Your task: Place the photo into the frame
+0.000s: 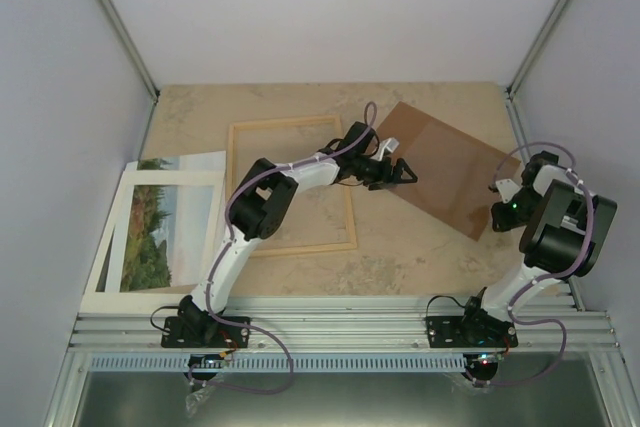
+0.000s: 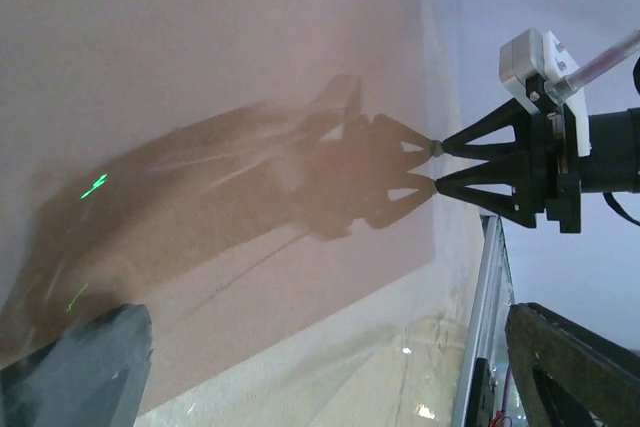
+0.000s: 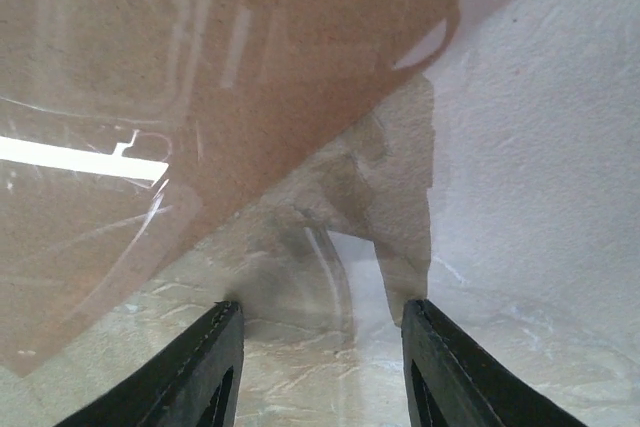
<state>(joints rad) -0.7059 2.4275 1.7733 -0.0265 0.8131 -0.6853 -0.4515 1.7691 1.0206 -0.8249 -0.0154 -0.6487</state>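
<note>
**Both grippers at the backing board, photo and frame aside**

The photo [image 1: 160,232] lies flat at the left edge of the worktop [image 1: 400,257], print side up, just beside the frame [image 1: 300,246]. The frame lies left of centre, and the left arm hides part of its right rail. The left gripper [image 1: 408,173] hangs over the left end of the brown backing board [image 1: 450,172], jaws spread wide and empty. The right gripper [image 2: 435,166] points at the board's right edge, jaws apart over bare worktop. Any marking on its white wrist block [image 2: 530,62] is too small to read.
</note>
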